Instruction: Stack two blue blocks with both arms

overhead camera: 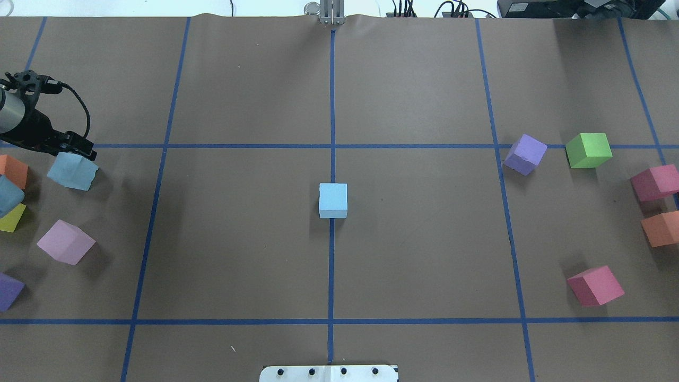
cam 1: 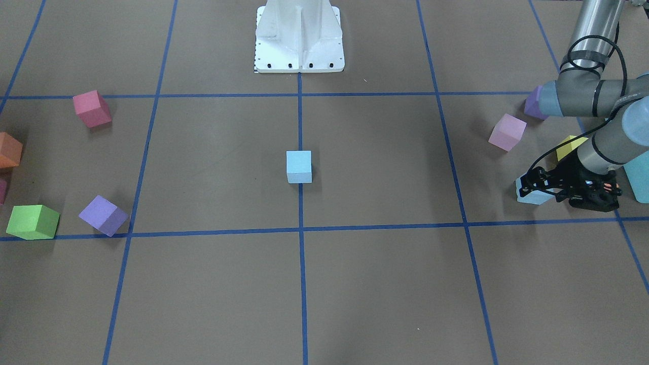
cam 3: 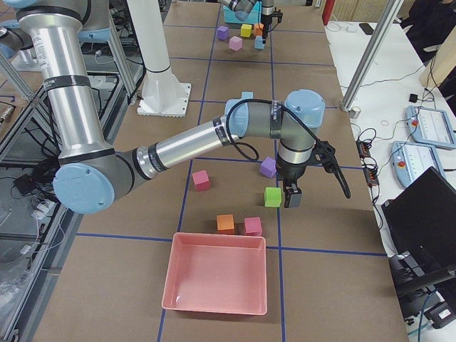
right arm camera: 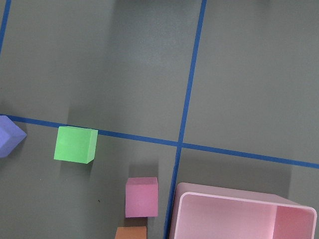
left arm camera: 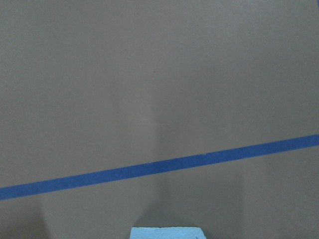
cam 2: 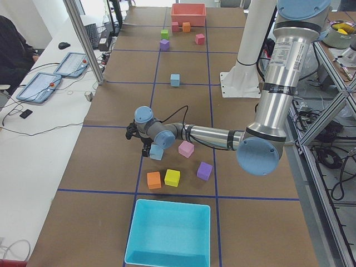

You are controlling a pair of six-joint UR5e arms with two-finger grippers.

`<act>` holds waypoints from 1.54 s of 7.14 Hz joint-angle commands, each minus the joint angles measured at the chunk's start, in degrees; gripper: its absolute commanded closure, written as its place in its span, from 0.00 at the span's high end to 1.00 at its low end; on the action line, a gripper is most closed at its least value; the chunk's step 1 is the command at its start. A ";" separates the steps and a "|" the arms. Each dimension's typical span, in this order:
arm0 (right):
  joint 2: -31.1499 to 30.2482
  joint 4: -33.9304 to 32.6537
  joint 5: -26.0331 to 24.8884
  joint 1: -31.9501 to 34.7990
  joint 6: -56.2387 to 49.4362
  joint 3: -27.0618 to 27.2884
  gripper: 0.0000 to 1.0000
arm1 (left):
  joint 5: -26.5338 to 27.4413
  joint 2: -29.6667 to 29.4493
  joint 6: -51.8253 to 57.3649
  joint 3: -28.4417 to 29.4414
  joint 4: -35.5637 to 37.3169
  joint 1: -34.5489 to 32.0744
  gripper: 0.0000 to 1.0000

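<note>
One light blue block [overhead camera: 333, 200] sits at the table's centre on a blue tape line, also in the front view [cam 1: 298, 166]. My left gripper [overhead camera: 74, 146] is at the far left of the overhead view, open above the second blue block [overhead camera: 72, 171], which sits on the table. In the front view the left gripper [cam 1: 537, 188] covers part of that block [cam 1: 531, 196]. Its top edge shows at the bottom of the left wrist view [left arm camera: 167, 233]. My right gripper [cam 3: 292, 199] shows only in the exterior right view, beside a green cube [cam 3: 272, 197]; I cannot tell whether it is open or shut.
Pink [overhead camera: 66, 242], yellow [overhead camera: 11, 217], orange [overhead camera: 11, 171] and purple [overhead camera: 8, 291] cubes lie around the left gripper. A turquoise bin [cam 2: 169, 233] stands beside them. On the right are purple [overhead camera: 524, 153], green [overhead camera: 588, 150], orange [overhead camera: 662, 228] and two magenta cubes [overhead camera: 595, 286], and a pink bin [cam 3: 217, 274].
</note>
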 commanded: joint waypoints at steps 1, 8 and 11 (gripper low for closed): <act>-0.17 0.00 -0.01 0.07 -0.03 0.11 1.00 | 0.31 0.16 -0.38 0.36 -0.23 0.90 0.98; -0.08 0.08 -0.45 0.07 0.06 0.11 1.00 | 2.78 -0.10 -0.37 1.33 -0.14 2.67 0.59; -0.08 0.00 -0.54 0.07 0.06 0.11 1.00 | -1.06 -2.55 -0.73 0.45 2.56 2.75 0.55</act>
